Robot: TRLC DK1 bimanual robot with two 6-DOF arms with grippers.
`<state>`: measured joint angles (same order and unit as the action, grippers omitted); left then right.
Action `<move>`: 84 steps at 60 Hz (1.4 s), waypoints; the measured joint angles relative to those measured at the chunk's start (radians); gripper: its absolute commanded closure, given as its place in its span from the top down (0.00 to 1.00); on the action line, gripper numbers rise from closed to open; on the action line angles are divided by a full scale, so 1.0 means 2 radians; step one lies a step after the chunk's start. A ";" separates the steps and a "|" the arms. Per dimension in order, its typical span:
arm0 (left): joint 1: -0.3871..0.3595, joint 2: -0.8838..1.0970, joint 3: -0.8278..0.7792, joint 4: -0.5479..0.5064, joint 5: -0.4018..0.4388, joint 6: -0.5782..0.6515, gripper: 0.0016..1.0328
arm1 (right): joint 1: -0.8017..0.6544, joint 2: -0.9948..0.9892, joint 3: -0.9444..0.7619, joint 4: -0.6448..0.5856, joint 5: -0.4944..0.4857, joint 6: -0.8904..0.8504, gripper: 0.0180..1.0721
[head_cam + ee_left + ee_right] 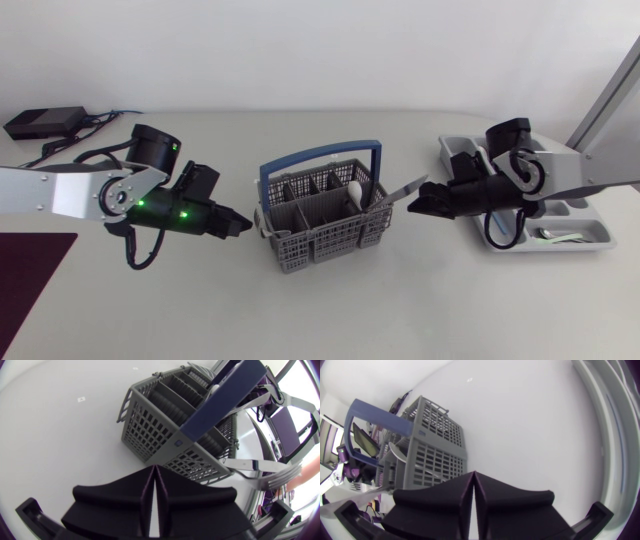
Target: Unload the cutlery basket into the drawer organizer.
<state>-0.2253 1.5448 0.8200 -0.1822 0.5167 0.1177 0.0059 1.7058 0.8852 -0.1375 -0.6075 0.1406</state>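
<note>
Grey cutlery basket [325,225] with a blue handle [320,160], upright at mid-table between the two arms. Inside, toward its right end, a white spoon [355,193]. Leaning out over the right wall, a silver knife [405,188], blade outward.

Left gripper [240,226] low and just left of the basket, tips toward its left wall. Fingers pressed flat together, only a thin seam between them, nothing held. Same in the left wrist view [156,467], with the basket's corner right ahead.

Right gripper [418,203] just right of the basket, close under the knife's outer end; touching or not, cannot tell. Fingers likewise closed tight on nothing [473,474].

White drawer organizer [600,235] at the table's right side, partly under the right arm, with a silver cutlery piece [560,236] in its near compartment.

Far left, a black box [42,122]. Near left, a dark red mat [30,270].
</note>
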 measured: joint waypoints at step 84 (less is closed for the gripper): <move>0.017 0.121 0.147 0.015 -0.012 0.000 0.03 | 0.104 0.023 0.046 -0.008 -0.025 0.050 0.05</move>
<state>-0.1921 1.7859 1.1133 -0.1516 0.4927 0.1169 0.2146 1.7527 0.9768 -0.1528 -0.6567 0.2398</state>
